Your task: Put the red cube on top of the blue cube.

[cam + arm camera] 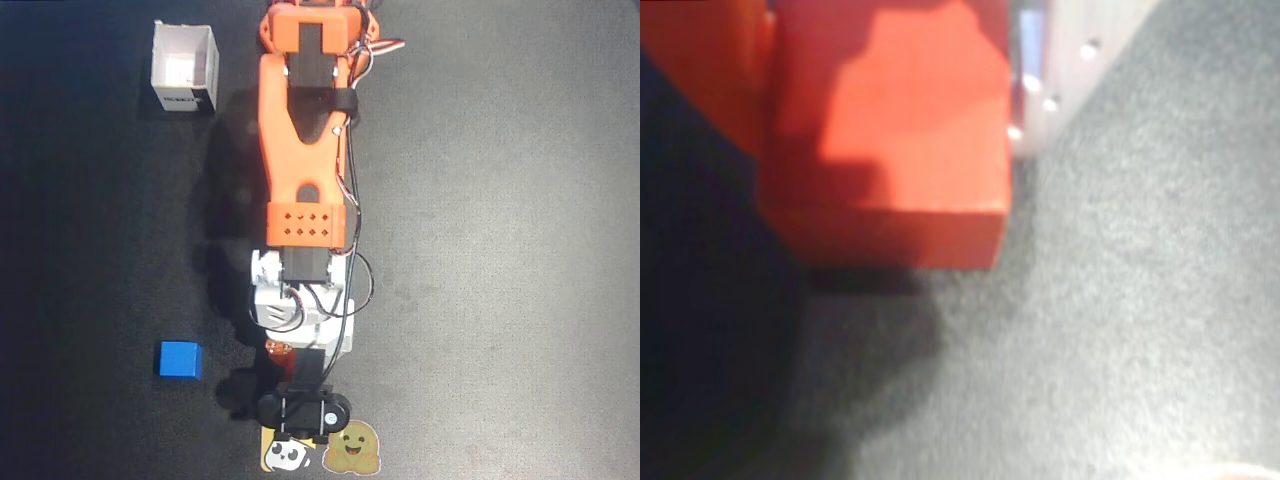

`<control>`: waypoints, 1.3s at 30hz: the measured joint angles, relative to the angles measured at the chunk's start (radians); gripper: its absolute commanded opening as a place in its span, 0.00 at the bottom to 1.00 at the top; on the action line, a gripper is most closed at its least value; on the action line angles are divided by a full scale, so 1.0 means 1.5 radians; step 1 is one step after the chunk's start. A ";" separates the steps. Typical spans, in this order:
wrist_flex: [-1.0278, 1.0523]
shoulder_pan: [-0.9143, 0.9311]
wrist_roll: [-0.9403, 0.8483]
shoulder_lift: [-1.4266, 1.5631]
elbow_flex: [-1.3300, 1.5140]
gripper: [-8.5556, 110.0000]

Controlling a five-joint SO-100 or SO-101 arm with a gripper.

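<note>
overhead view shows an open white cardboard box at upper left; its inside looks bare white. the orange and white gripper points down, a red sliver showing beneath it. wrist view shows the small matte red cube in the upper left-centre of the frame, pressed between an orange finger and a white one, resting on the speckled dark grey mat. the small bright blue cube sits apart, left of the gripper.

Setting: hobbyist robotics test bench. Evidence: dark grey felt-like table mat; orange 3D-printed plastic arm with exposed wiring at centre; cartoon face stickers at 6 o'clock; small white open cardboard box at 11 o'clock.
</note>
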 measured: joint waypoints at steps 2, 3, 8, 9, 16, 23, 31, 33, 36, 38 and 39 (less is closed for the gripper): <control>0.011 0.004 0.002 0.004 0.000 0.11; 0.018 0.007 0.002 0.008 0.000 0.11; 0.071 0.025 0.005 0.044 0.001 0.11; 0.084 0.027 0.007 0.050 -0.004 0.11; 0.172 0.048 0.017 0.084 -0.069 0.11; 0.216 0.075 0.021 0.088 -0.094 0.11; 0.239 0.141 0.027 0.140 -0.096 0.11; 0.241 0.159 0.028 0.142 -0.096 0.11; 0.247 0.182 0.029 0.144 -0.096 0.11; 0.247 0.197 0.029 0.146 -0.096 0.11; 0.247 0.205 0.029 0.146 -0.096 0.11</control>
